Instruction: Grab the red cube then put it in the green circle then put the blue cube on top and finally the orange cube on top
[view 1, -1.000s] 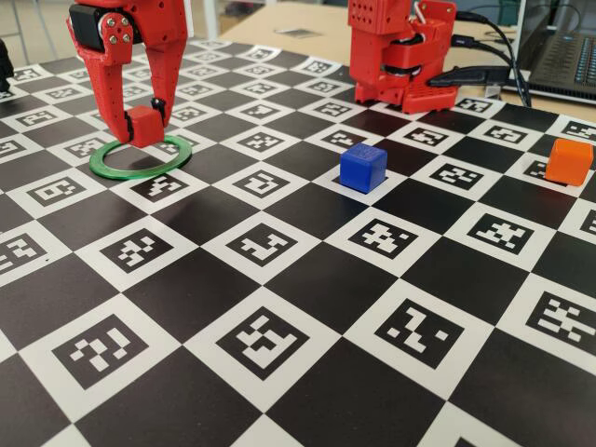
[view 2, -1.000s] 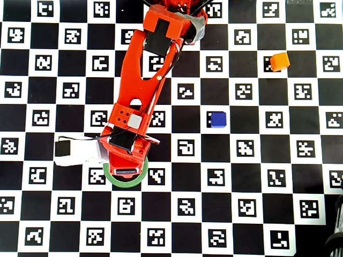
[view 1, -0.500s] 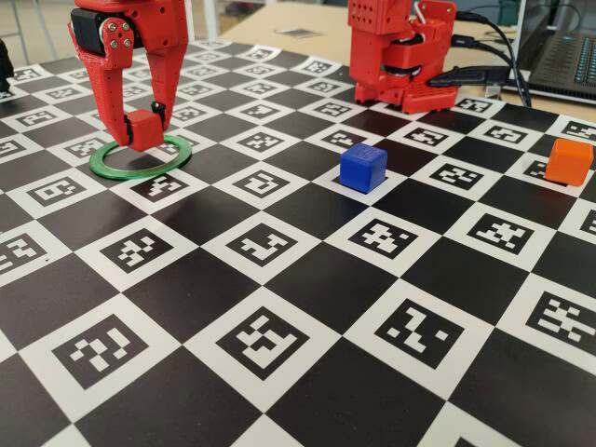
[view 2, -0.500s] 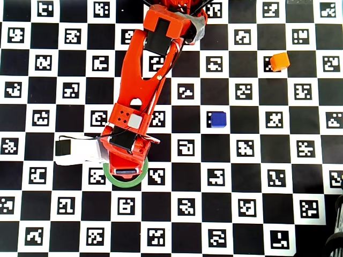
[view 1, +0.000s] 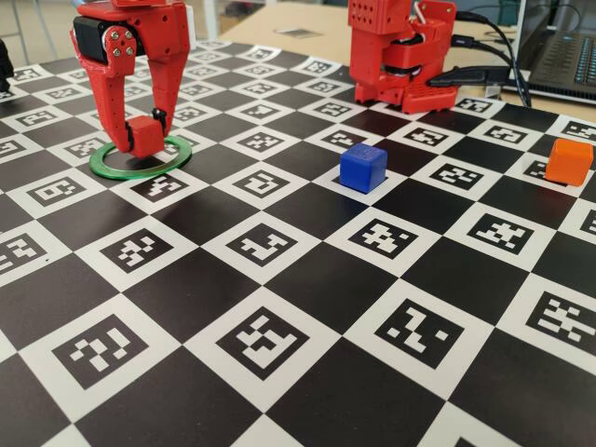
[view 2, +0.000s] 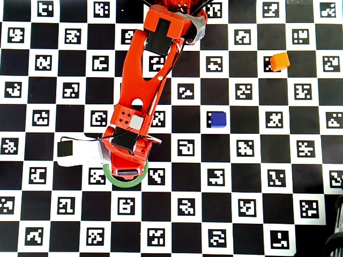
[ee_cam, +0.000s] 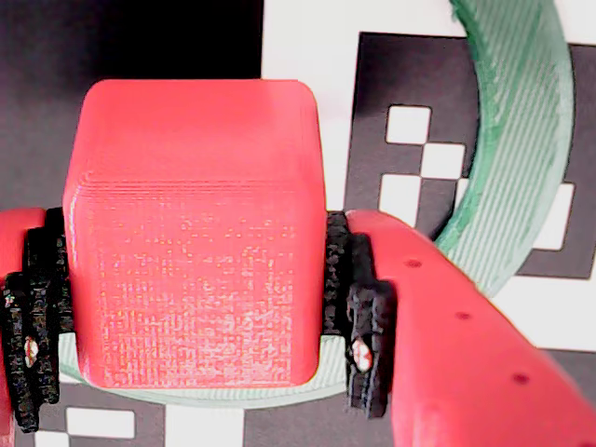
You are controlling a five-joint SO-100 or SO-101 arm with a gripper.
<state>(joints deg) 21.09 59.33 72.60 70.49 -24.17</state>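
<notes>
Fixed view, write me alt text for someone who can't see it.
A red gripper holds the red cube just over the green circle on a checkered marker board. The blue cube and orange cube sit apart to the right.

The red cube (view 1: 145,135) is held just over the green circle (view 1: 140,156), a thin flat ring on the checkered board. The blue cube (view 1: 362,168) rests mid-board in the fixed view; the orange cube (view 1: 568,160) lies well apart, far right.

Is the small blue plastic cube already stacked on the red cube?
No: the small blue plastic cube sits alone on the checkered board, far from the red cube held by the tool.
</notes>
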